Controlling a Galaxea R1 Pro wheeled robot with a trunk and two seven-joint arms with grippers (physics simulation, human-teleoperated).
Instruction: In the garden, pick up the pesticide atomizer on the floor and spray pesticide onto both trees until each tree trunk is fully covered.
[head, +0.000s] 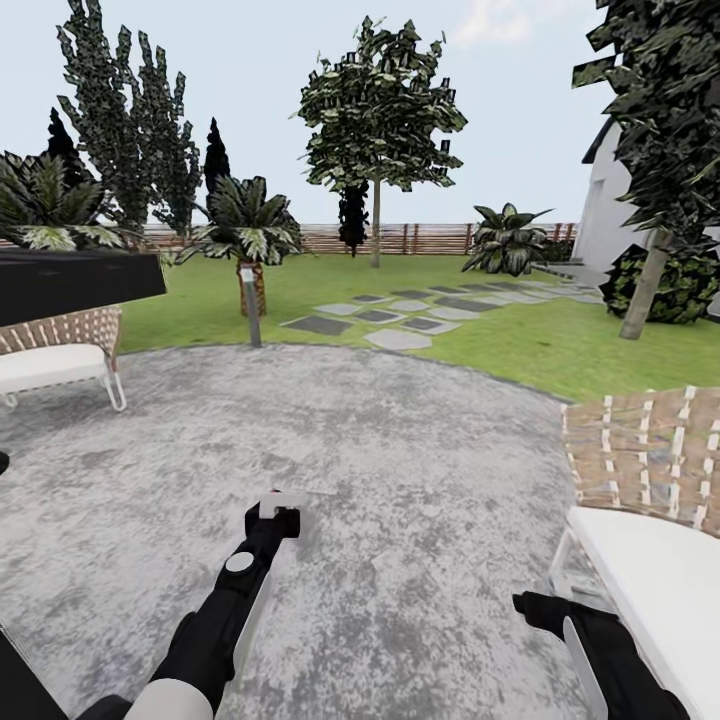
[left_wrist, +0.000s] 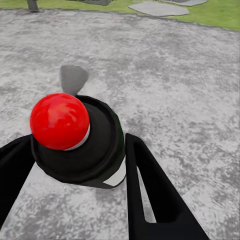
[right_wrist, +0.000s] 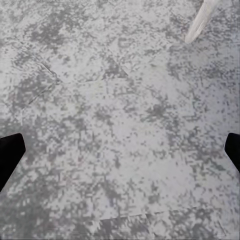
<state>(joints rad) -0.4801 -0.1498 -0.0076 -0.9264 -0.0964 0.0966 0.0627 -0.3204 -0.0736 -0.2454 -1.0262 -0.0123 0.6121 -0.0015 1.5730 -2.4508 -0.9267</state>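
Observation:
The pesticide atomizer (left_wrist: 82, 137), a dark bottle with a red round cap and a white label patch, sits between the fingers of my left gripper (left_wrist: 80, 167), which is shut on it. In the head view the left gripper (head: 276, 512) holds the atomizer (head: 281, 503) low over the grey paving. My right gripper (head: 537, 609) hangs open over bare paving, and its fingertips (right_wrist: 9, 152) show wide apart. One tree (head: 380, 105) with a thin bare trunk (head: 376, 232) stands far ahead on the lawn. A second tree trunk (head: 645, 285) leans at the right.
A wicker chair (head: 60, 350) stands at the left and another (head: 650, 500) close at the right. A short lamp post (head: 251, 305) stands at the paving's far edge. Stepping stones (head: 400, 315) cross the lawn toward a slat fence (head: 430, 238). A white house (head: 612, 215) is at the right.

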